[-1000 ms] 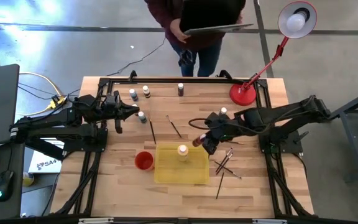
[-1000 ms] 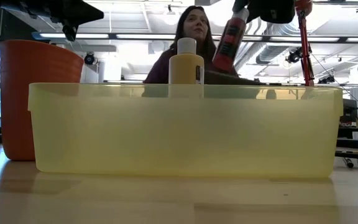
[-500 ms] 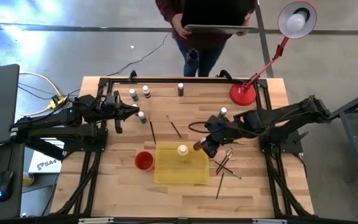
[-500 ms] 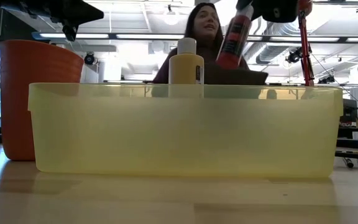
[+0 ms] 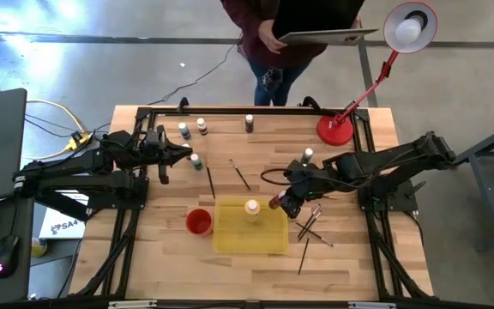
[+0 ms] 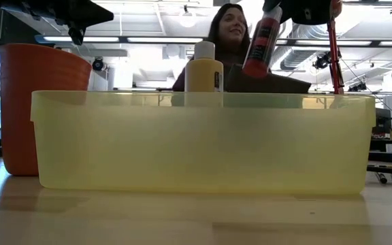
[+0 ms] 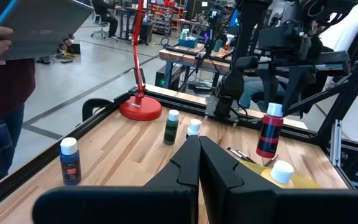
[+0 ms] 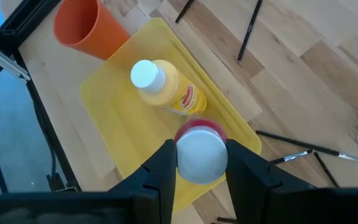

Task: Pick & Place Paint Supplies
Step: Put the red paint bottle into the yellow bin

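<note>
Our right gripper [image 8: 199, 163] pinches a red, white-capped paint bottle [image 6: 260, 42] above the translucent yellow plastic tray [image 5: 230, 236], beside the upright yellow bottle [image 6: 203, 67]; left gripper [image 7: 199, 163] pressed together.

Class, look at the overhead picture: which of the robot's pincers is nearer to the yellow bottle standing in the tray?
Right. The right pincer, holding a red bottle, hangs just beside the yellow bottle at the tray edge. The left pincer waits across the table.
</note>
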Robot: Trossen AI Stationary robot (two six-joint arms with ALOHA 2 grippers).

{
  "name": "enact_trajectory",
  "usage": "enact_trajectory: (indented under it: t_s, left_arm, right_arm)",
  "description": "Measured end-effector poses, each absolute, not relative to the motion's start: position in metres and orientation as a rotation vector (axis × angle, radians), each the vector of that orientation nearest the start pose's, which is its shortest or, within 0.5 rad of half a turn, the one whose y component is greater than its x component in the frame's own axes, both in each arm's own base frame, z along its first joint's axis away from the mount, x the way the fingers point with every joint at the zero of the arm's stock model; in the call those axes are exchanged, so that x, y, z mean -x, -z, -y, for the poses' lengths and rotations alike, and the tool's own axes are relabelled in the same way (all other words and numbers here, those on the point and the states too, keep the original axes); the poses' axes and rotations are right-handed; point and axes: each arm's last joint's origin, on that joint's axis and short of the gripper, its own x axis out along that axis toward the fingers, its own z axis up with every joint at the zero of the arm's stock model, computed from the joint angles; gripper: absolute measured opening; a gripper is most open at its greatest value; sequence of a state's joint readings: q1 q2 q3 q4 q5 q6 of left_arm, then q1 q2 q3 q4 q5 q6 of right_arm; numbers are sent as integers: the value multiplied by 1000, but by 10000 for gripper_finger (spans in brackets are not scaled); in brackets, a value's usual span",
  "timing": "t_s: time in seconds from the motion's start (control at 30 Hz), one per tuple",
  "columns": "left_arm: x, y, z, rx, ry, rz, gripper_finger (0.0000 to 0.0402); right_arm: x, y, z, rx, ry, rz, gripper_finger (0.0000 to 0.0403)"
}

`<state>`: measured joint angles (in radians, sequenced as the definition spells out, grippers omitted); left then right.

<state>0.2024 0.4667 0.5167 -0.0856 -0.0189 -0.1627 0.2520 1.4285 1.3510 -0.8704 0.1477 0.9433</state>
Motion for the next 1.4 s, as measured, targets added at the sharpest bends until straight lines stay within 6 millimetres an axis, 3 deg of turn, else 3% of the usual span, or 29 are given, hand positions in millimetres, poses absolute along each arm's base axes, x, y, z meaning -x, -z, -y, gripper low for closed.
enact_trajectory:
  t_s: [0.37, 0.9, 1.4]
  left_arm:
    - [-120, -291, -25, 165, -227, -17, 0]
    - [-120, -291, -25, 165, -226, -17, 0]
    - [-120, -288, -25, 168, -225, -46, 0]
  right_arm:
    - [-280, -326, -71, -711, 339, -904, 106]
    - [-314, -282, -78, -655, 365, -1032, 106]
    - [-329, -274, -61, -693, 404, -994, 106]
